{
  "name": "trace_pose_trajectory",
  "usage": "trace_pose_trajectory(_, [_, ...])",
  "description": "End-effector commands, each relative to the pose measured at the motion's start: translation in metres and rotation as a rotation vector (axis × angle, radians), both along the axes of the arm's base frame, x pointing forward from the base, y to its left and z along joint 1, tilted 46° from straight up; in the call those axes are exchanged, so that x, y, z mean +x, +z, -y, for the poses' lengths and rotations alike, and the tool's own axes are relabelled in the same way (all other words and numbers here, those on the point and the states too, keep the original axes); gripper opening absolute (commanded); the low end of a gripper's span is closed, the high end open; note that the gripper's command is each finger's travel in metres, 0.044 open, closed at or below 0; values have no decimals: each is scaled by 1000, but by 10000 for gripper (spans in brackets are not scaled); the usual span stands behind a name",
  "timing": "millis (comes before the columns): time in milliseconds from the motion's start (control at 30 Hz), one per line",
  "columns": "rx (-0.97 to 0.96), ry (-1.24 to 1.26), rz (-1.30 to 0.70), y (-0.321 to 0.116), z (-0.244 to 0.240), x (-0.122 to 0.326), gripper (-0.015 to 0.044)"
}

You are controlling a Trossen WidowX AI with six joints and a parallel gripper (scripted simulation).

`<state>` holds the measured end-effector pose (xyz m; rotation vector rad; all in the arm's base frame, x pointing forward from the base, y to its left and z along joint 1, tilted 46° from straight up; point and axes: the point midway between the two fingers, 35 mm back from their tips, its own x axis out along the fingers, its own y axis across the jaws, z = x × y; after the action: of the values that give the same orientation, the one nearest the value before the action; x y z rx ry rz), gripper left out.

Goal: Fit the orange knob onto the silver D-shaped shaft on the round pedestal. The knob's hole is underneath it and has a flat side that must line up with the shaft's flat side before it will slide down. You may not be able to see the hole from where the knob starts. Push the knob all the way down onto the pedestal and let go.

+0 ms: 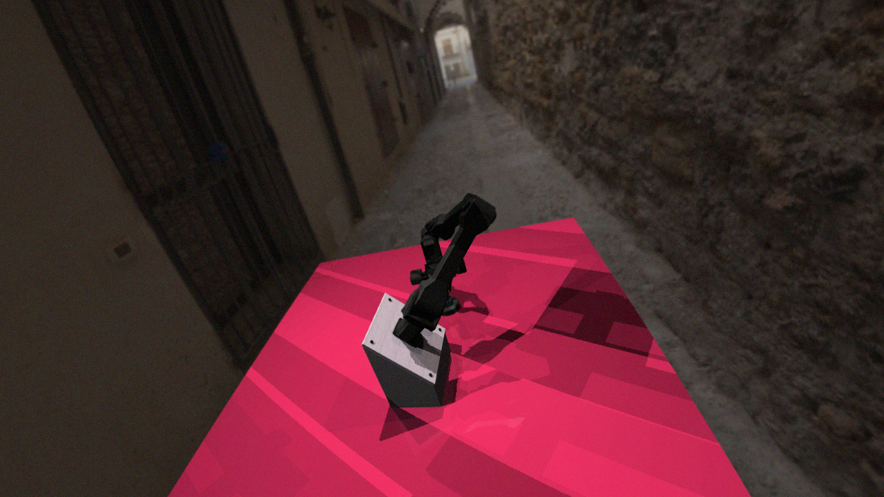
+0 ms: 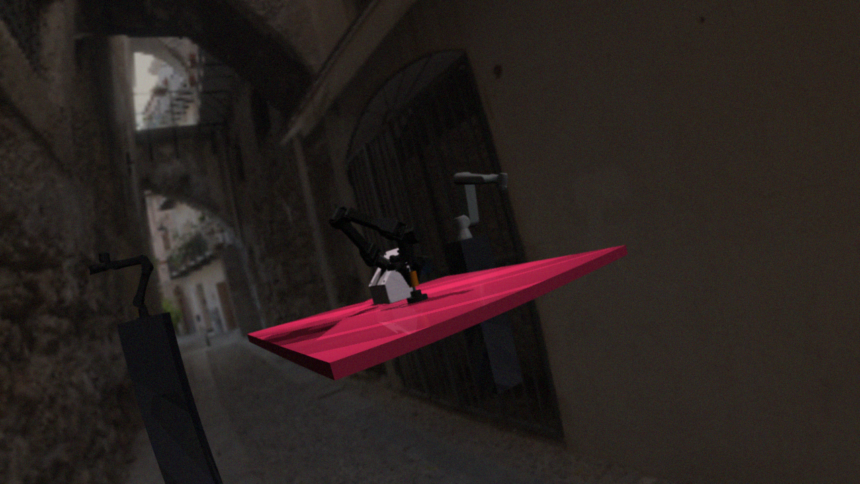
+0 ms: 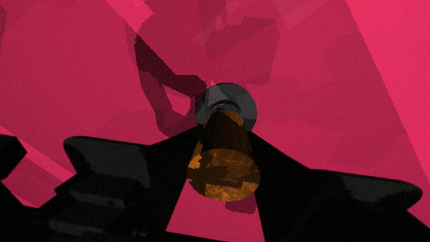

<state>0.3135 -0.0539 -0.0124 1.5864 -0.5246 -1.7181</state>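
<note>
My gripper (image 3: 224,132) is shut on the orange knob (image 2: 413,278) (image 3: 223,175), which stands upright between the fingers. The round dark grey pedestal (image 2: 416,298) (image 3: 249,101) (image 1: 454,307) stands on the table right below the knob. In the wrist view the knob's lower end overlaps the pedestal's raised middle. In the exterior view the knob's lower end is just above the pedestal's base, in line with it. The silver shaft, its flat side and the knob's hole are hidden. I cannot tell how far the knob is on the shaft. In the top view the arm hides most of the knob.
A dark box (image 1: 405,377) with a sloped silver top (image 1: 386,330) stands beside the pedestal, with the arm's lower part at it. The table (image 1: 525,432) (image 2: 481,294) is patterned pink-red. Two other arms on dark stands (image 2: 159,373) (image 2: 469,255) are beyond the table.
</note>
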Motion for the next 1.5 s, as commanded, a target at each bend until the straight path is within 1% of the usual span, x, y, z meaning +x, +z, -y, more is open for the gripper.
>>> trace_pose_trajectory(0, [-3,7,-2,3,-1,0,0])
trace_pose_trajectory(133, [-1,-16,23,3,-1,1,0])
trace_pose_trajectory(233, [3,-108,126,3,-1,1,0])
trace_pose_trajectory(1467, [93,-1862,2021,0,-1,0,0])
